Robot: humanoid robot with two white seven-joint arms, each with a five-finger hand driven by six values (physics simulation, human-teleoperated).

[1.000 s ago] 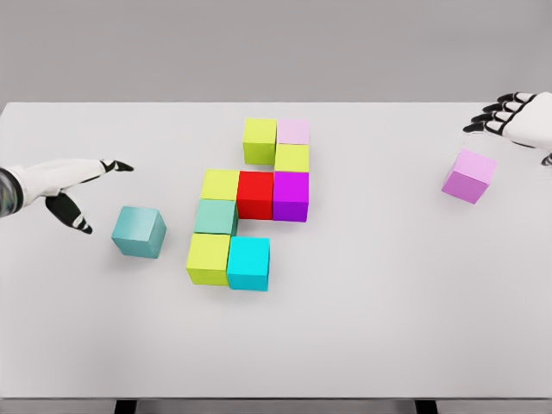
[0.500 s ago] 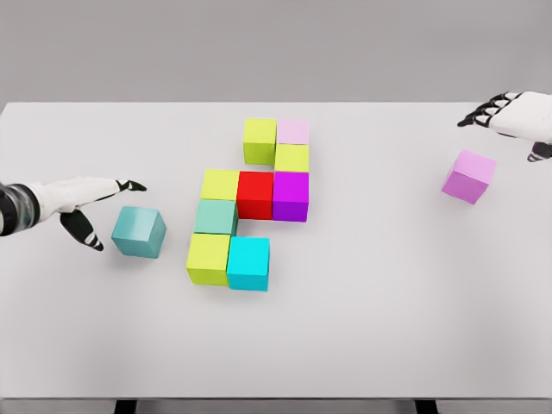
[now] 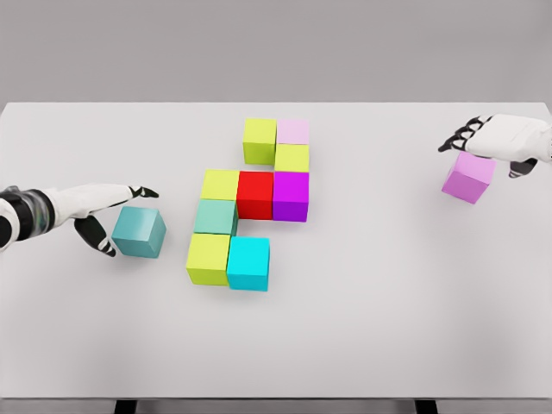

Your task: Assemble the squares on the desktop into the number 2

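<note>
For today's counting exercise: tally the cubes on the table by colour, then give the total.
Yellow-green cubes: 4
Teal cubes: 2
Pale pink cube: 1
Red cube: 1
Purple cube: 1
Cyan cube: 1
Violet cube: 1
Total: 11

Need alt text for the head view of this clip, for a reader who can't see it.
Nine coloured cubes sit clustered mid-table in an unfinished 2, while two loose cubes wait at the sides. The left hand, fingers spread, reaches around a teal cube at the left; the right hand hovers open over a lilac cube at the right.
</note>
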